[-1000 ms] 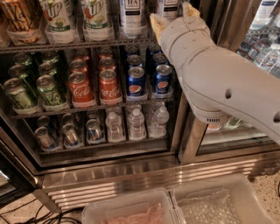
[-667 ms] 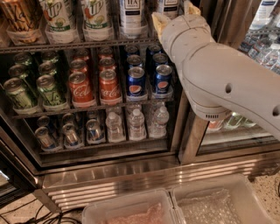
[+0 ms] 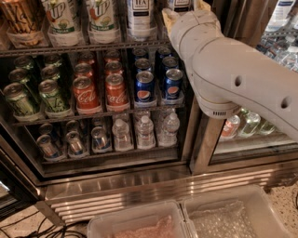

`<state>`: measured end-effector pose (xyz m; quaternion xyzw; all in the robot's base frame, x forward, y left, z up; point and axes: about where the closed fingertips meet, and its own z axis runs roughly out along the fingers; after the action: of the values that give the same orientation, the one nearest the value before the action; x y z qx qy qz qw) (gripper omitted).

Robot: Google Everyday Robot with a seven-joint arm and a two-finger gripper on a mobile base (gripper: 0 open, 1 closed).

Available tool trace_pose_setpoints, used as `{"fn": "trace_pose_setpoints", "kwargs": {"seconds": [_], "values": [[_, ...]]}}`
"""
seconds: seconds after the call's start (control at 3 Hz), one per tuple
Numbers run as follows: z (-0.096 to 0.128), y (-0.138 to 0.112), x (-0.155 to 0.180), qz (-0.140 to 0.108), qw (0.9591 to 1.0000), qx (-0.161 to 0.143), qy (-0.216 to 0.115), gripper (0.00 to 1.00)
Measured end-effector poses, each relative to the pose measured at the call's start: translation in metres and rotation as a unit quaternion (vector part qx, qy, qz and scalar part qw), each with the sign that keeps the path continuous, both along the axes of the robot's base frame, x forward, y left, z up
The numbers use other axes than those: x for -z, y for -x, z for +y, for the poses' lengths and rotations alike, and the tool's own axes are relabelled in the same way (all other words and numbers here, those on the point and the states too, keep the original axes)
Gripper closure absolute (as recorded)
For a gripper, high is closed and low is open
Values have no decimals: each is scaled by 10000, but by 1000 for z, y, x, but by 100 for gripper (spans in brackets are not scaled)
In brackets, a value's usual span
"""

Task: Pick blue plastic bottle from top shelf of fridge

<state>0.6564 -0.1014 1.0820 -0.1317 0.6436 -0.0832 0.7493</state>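
Observation:
The fridge (image 3: 121,179) stands open in front of me with its racks of drinks. On the top shelf (image 3: 93,48) a blue plastic bottle (image 3: 139,16) with a navy and white "TEA" label stands upright. A second bottle with a navy label (image 3: 179,4) stands just right of it, mostly hidden. My gripper (image 3: 185,10) is at the top edge of the view, at that second bottle, at the end of the large white arm (image 3: 233,79) that reaches in from the right.
Green-and-white 7UP bottles (image 3: 60,18) and a gold can (image 3: 21,21) stand left on the top shelf. Below are green cans (image 3: 51,95), Coke cans (image 3: 116,90), Pepsi cans (image 3: 145,86) and small water bottles (image 3: 145,132). Two clear bins (image 3: 186,221) sit on the floor.
The arm has moved a little deeper into the fridge, bringing the gripper further onto the top shelf at the right-hand bottle.

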Motion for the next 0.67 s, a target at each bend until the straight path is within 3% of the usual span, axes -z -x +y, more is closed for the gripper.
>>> {"fn": "trace_pose_setpoints", "kwargs": {"seconds": [0.67], "values": [[-5,-22,-1,1,9999,102,71,42]]}}
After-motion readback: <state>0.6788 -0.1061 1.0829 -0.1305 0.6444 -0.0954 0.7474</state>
